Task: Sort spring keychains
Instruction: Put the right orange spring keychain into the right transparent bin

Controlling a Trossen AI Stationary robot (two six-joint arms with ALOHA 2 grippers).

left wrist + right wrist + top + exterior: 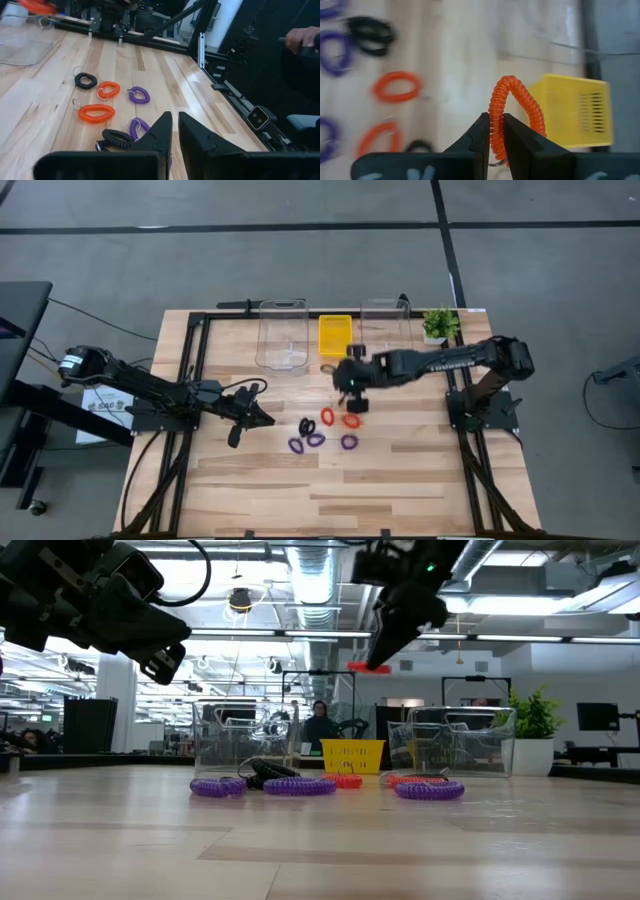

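The right gripper [492, 131] pinches an orange-red coiled keychain [512, 107], a springy loop, in the air near the yellow tray [580, 112]. The left gripper [174, 131] hovers nearly closed, empty.

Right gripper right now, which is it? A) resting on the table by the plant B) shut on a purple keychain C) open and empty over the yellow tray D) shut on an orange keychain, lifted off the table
D: the right wrist view shows the right gripper pinching an orange keychain, and the low view shows it held well above the table.
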